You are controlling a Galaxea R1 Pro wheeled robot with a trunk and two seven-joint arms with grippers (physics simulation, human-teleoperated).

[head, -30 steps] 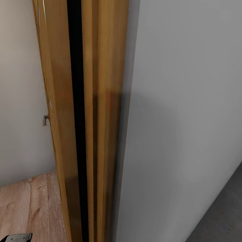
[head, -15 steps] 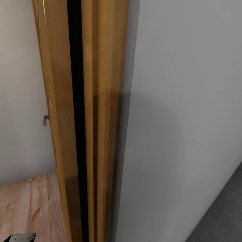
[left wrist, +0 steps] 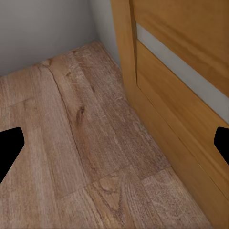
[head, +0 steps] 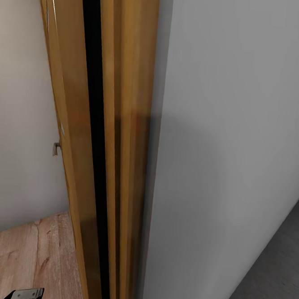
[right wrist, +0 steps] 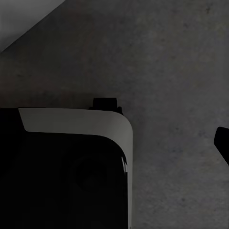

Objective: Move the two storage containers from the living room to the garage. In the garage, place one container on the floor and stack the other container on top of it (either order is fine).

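- Head view, storage containers: neither bin appears in these frames, so their whereabouts cannot be told from here. Judged from the task wording alone, open-top bins with thin straight walls ought to be light and fairly stiff, with smooth sides that may slip; a hold across a wall near a corner, or pinching the rim, looks the safest bet.
- Left hand point(left wrist: 114, 143): two dark fingertips point(left wrist: 9, 145) sit at opposite edges of the left wrist view, wide apart, with nothing between them. Hand is spread open and empty, aimed down at the wood-plank floor point(left wrist: 71, 143).
- Left arm pose: a small piece of it shows low in the head view, over the planks, close beside the wooden door point(head: 74, 130). The wrist camera looks steeply down at the foot of that door.
- Right hand: one dark fingertip point(right wrist: 222, 143) shows at the edge of the right wrist view; the other is hidden, so whether it is open or closed cannot be told. It points down at the dark concrete floor point(right wrist: 181, 71), beside part of the robot's own body point(right wrist: 71, 167).
- Surroundings: the door frame point(head: 125, 120) stands edge-on ahead, with a pale grey wall point(head: 232, 129) beside it; planks lie on one side, concrete on the other.
- Stage, as a judgement: robot is at the doorway between rooms, carrying nothing.
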